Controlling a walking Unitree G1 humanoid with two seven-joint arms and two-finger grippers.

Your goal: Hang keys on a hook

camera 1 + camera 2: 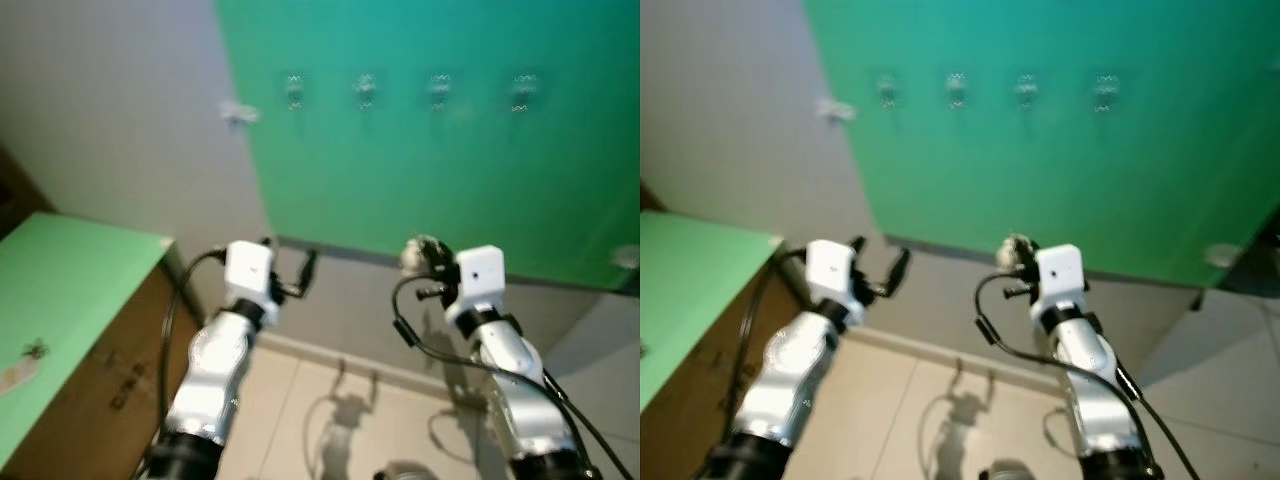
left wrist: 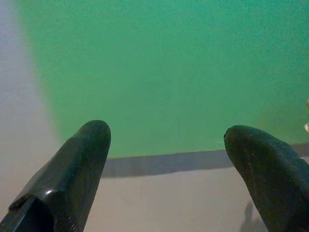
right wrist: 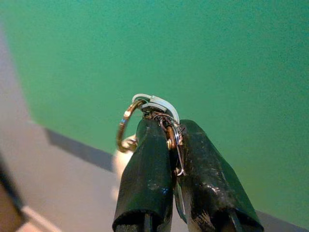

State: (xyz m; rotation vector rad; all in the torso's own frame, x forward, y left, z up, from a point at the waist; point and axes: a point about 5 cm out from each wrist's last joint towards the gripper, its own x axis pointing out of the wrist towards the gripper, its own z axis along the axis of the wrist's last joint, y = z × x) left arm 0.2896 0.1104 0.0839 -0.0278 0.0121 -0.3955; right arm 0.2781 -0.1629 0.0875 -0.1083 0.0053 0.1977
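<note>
Keys [image 3: 153, 121] sit pinched between the two black fingers of my right end effector [image 3: 175, 137], a brass-coloured ring and a pale loop sticking out past the fingertips in the right wrist view. From the head camera I see that end effector [image 1: 425, 262] raised at centre right of the frame, in front of the lower edge of the green wall panel [image 1: 420, 150], with a pale blurred bundle at its tip.

My left end effector [image 1: 290, 270] is held up at centre left, its fingers spread wide apart with nothing between them; in the left wrist view the two fingertips [image 2: 89, 145] frame the panel and the grey strip under it.

Four small hooks [image 1: 366, 91] run in a row across the upper part of the panel, well above both end effectors. They are blurred, so I cannot tell their shape. A small white fitting [image 1: 238, 114] sits on the grey wall just left of the panel's edge, at about the same height.

At lower left I see a brown box [image 1: 100, 385] with a light green top [image 1: 70, 290]. Pale floor tiles [image 1: 350, 410] lie below, carrying the arms' shadows.
</note>
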